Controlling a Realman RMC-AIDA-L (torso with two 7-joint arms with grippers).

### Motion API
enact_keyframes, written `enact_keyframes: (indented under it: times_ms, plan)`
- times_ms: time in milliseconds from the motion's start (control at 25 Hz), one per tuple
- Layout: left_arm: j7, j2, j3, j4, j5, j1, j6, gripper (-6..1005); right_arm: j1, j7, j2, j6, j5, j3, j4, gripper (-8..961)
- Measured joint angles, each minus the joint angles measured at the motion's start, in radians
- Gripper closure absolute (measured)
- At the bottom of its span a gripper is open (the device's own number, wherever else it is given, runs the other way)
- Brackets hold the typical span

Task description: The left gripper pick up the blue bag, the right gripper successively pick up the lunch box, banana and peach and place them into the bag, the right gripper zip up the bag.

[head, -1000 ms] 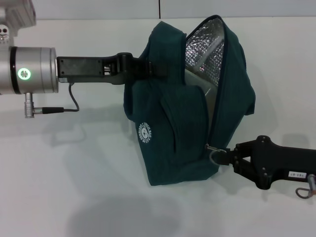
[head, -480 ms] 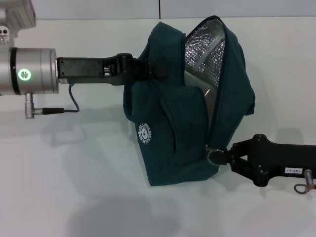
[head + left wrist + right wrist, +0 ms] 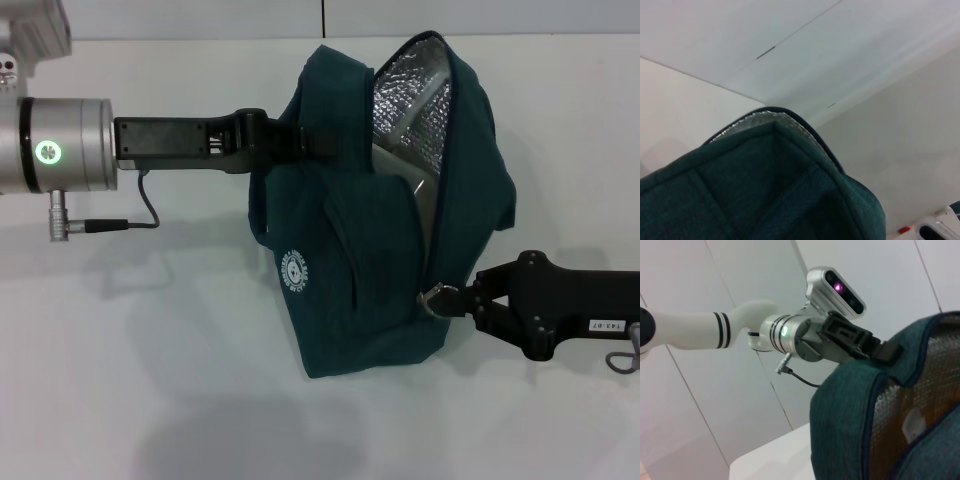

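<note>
The blue bag [image 3: 385, 210] is held steady on the white table [image 3: 150, 380] by the left gripper [image 3: 290, 138], clamped on its upper edge. The right gripper [image 3: 468, 303] is closed on the ring zipper pull [image 3: 436, 298]. No lunch box, banana or peach is visible; packing appears finished, with zipping barely begun.

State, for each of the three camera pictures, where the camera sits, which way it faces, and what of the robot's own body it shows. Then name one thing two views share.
Head view: looks forward and down at the white table; the left gripper holds the blue bag, the right gripper is at its zipper pull.
Left wrist view: on the left arm, close over the bag's fabric; no fingers show.
Right wrist view: on the right arm, facing across the bag to the left arm.
Shared: the bag's foil lining.
</note>
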State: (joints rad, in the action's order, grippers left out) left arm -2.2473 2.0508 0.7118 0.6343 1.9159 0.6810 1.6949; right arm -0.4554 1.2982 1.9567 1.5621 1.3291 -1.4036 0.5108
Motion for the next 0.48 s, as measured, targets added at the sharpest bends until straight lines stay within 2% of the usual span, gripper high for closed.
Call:
enact_keyframes:
  times_ms: [320,480]
  plan:
    - [0.000,-0.003,0.000,0.002,0.000,0.000,-0.002,968,0.000,0.011,-0.007,0.034,0.007,0.000,0.039,927]
    - [0.000,-0.003,0.000,0.004,0.000,0.002,-0.002,968,-0.025,0.063,-0.009,0.019,0.081,0.000,0.049,926]
